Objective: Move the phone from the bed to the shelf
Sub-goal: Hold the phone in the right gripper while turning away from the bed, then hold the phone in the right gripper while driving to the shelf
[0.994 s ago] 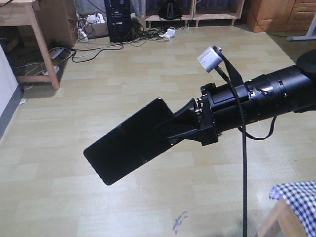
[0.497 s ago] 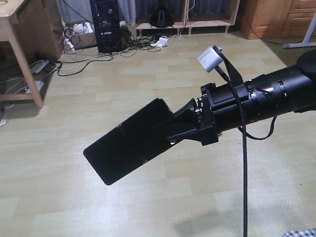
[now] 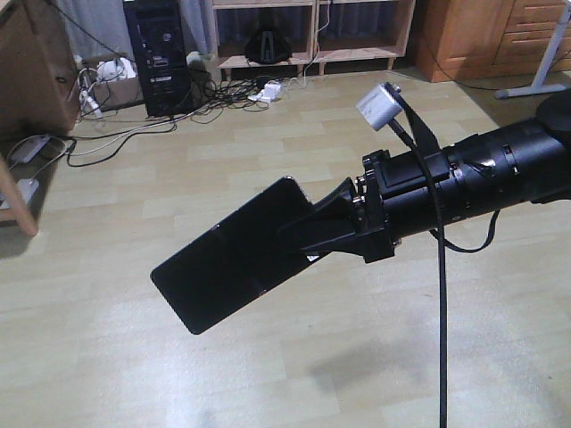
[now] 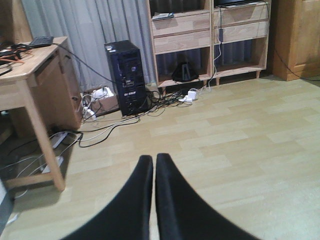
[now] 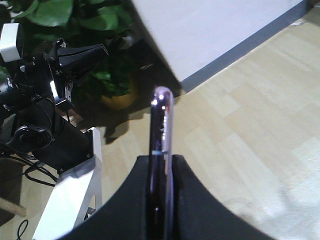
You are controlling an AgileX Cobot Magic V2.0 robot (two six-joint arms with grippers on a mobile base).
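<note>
Exterior front-facing view: the right black pincer (image 3: 310,234) is clamped on one end of the thin glossy black rectangular phone (image 3: 227,267), held tilted above the pale plank floor (image 3: 268,374). The left black pincer (image 4: 153,165) is nearly together, holding nothing, well apart from the light-wood shelf (image 4: 185,42).

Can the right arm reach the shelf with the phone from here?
Probably not yet. The right gripper holds the phone over bare floor, and the shelf stands across the room, well beyond it. The floor between looks free except for cables near the shelf's foot.
</note>
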